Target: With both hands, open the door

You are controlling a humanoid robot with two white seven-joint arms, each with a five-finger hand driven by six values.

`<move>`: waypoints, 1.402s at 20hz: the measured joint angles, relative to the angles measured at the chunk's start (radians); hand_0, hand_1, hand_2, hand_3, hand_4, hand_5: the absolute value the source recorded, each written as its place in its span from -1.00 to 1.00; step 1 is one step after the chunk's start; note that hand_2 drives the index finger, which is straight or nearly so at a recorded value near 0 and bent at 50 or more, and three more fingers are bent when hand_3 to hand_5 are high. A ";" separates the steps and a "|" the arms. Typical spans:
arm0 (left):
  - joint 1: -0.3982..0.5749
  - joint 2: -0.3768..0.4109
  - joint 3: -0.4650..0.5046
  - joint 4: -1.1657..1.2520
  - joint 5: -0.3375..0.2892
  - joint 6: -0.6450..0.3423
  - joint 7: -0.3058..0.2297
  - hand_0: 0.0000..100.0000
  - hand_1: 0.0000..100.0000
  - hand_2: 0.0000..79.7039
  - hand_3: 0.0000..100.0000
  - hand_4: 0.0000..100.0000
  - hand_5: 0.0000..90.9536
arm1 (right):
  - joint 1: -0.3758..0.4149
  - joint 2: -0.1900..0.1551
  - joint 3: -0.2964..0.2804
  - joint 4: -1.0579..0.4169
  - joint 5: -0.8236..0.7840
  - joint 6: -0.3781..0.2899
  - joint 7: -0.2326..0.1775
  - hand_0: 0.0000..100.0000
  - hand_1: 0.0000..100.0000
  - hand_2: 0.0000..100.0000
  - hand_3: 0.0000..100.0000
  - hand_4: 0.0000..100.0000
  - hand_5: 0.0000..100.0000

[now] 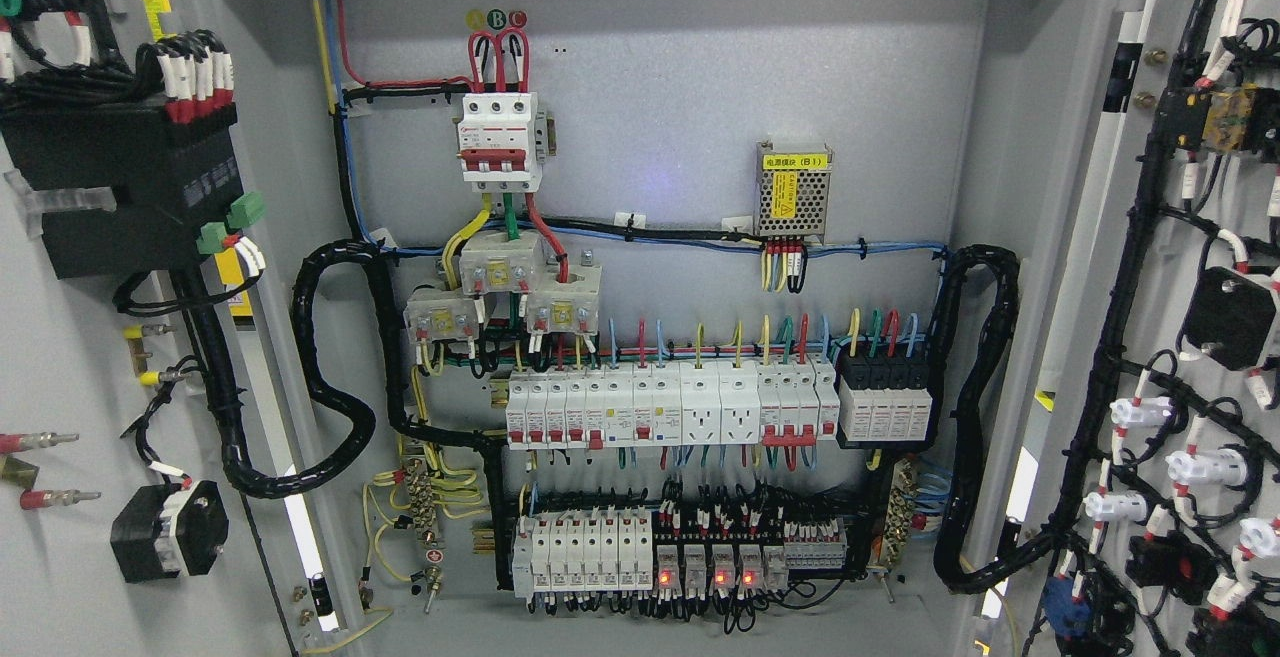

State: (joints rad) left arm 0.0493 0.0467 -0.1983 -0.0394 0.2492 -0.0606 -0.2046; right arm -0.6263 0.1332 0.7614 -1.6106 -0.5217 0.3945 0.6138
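Both doors of the grey electrical cabinet stand swung wide open. The left door (60, 387) fills the picture's left edge, its inner face carrying a black module and wiring. The right door (1110, 237) fills the right edge, with black cable looms and white connectors on its inside. Between them the cabinet's back panel (680, 67) is fully exposed. Neither of my hands nor any arm shows in the head view.
A three-pole breaker (498, 137) sits at the upper middle and a perforated power supply (793, 192) to its right. Rows of white breakers (660, 407) and relays with red lights (700, 562) fill the lower panel. Thick black conduits (330, 377) loop to each door.
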 measured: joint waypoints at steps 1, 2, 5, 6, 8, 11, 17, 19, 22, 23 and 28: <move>0.000 0.000 0.000 0.000 0.001 0.001 0.000 -1.00 -1.00 -1.00 -1.00 -1.00 -1.00 | 0.011 -0.005 -0.015 0.000 0.001 0.000 -0.003 -0.60 -0.76 -1.00 -1.00 -1.00 -1.00; 0.001 0.000 0.000 -0.001 0.002 0.001 0.001 -1.00 -1.00 -1.00 -1.00 -1.00 -1.00 | 0.022 -0.011 -0.032 -0.001 0.002 0.000 -0.009 -0.60 -0.75 -1.00 -1.00 -1.00 -1.00; 0.011 0.001 0.004 -0.013 0.006 -0.019 0.001 -1.00 -1.00 -1.00 -1.00 -1.00 -1.00 | 0.057 -0.039 -0.086 -0.007 0.005 0.000 -0.056 -0.60 -0.75 -1.00 -1.00 -1.00 -1.00; 0.021 0.002 0.007 -0.030 0.006 -0.045 0.002 -1.00 -1.00 -1.00 -1.00 -1.00 -1.00 | 0.070 -0.046 -0.104 -0.010 0.006 0.000 -0.073 -0.59 -0.75 -1.00 -1.00 -1.00 -1.00; 0.062 0.005 0.012 -0.092 0.006 -0.093 0.004 -1.00 -1.00 -1.00 -1.00 -1.00 -1.00 | 0.104 -0.061 -0.143 -0.019 0.007 -0.011 -0.096 -0.59 -0.75 -1.00 -1.00 -1.00 -1.00; 0.137 0.012 0.018 -0.250 0.006 -0.124 -0.019 -1.00 -1.00 -1.00 -1.00 -1.00 -1.00 | 0.167 -0.091 -0.199 -0.040 0.011 -0.065 -0.113 -0.60 -0.76 -1.00 -1.00 -1.00 -1.00; 0.253 0.022 0.022 -0.632 0.001 -0.138 -0.075 -1.00 -1.00 -1.00 -1.00 -1.00 -1.00 | 0.343 -0.161 -0.300 -0.105 0.041 -0.212 -0.170 -0.60 -0.76 -1.00 -1.00 -1.00 -1.00; 0.293 0.025 0.021 -0.769 0.000 -0.105 -0.082 -1.00 -1.00 -1.00 -1.00 -1.00 -1.00 | 0.416 -0.181 -0.334 -0.135 0.049 -0.256 -0.182 -0.60 -0.76 -1.00 -1.00 -1.00 -1.00; 0.343 0.036 0.018 -0.960 -0.001 -0.076 -0.088 -1.00 -1.00 -1.00 -1.00 -1.00 -1.00 | 0.531 -0.213 -0.386 -0.178 0.057 -0.340 -0.186 -0.60 -0.76 -1.00 -1.00 -1.00 -1.00; 0.359 0.041 0.015 -1.028 -0.001 -0.073 -0.093 -1.00 -1.00 -1.00 -1.00 -1.00 -1.00 | 0.566 -0.224 -0.404 -0.192 0.058 -0.369 -0.188 -0.60 -0.76 -1.00 -1.00 -1.00 -1.00; 0.413 0.061 0.003 -1.318 -0.002 -0.067 -0.108 -1.00 -1.00 -1.00 -1.00 -1.00 -1.00 | 0.714 -0.271 -0.494 -0.259 0.061 -0.446 -0.190 -0.60 -0.76 -1.00 -1.00 -1.00 -1.00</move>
State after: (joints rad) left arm 0.4624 0.1076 -0.1950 -1.3575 0.2474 -0.1273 -0.3123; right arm 0.0881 -0.1379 0.2673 -1.8699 -0.4609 -0.0520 0.4238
